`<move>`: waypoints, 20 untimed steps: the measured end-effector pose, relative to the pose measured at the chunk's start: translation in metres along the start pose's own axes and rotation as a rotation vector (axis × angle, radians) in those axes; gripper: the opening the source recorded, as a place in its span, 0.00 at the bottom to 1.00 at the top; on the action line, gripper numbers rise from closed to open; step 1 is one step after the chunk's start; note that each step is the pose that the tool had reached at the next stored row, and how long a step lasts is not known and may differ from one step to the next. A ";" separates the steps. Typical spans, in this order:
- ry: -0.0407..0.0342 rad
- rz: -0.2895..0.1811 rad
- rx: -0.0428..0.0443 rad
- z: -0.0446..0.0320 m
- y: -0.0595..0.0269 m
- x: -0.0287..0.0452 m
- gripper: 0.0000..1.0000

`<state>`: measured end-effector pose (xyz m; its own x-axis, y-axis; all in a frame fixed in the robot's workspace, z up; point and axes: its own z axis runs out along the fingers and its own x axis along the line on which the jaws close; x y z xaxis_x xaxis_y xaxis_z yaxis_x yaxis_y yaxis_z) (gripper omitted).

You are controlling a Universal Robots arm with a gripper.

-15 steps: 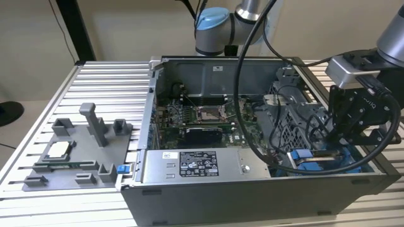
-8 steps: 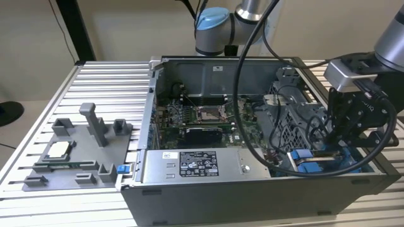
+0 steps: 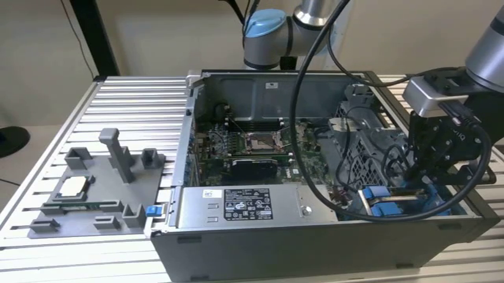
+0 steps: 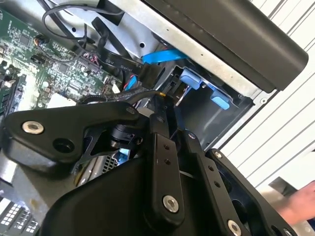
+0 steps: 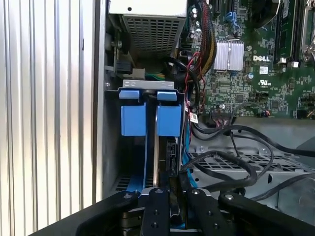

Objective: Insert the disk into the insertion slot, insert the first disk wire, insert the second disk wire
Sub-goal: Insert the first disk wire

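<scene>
The disk stands on edge inside the insertion slot; I see its thin edge between two blue frame tabs. In the exterior view the slot's blue fittings sit at the case's front corner on that view's right, beside the grey perforated cage. My gripper reaches down into that corner. In both wrist views its fingers stand close together, shut on a black disk wire whose connector lies against the disk's edge. A blue flat wire lies just beyond.
The open computer case holds a motherboard and a silver power-supply box. The arm's thick black cable loops over the case. A grey fixture tray lies on the ribbed table at the exterior view's left. A person's hand shows outside the case.
</scene>
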<state>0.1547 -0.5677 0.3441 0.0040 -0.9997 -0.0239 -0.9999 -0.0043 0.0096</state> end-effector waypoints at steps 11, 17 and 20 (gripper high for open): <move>-0.0043 0.008 0.0033 0.0016 -0.0002 0.0000 0.00; -0.0085 0.008 0.0046 0.0027 -0.0011 0.0001 0.00; -0.0109 0.008 0.0050 0.0035 -0.0015 0.0001 0.00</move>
<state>0.1561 -0.5677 0.3405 -0.0036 -0.9994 -0.0348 -1.0000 0.0034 0.0048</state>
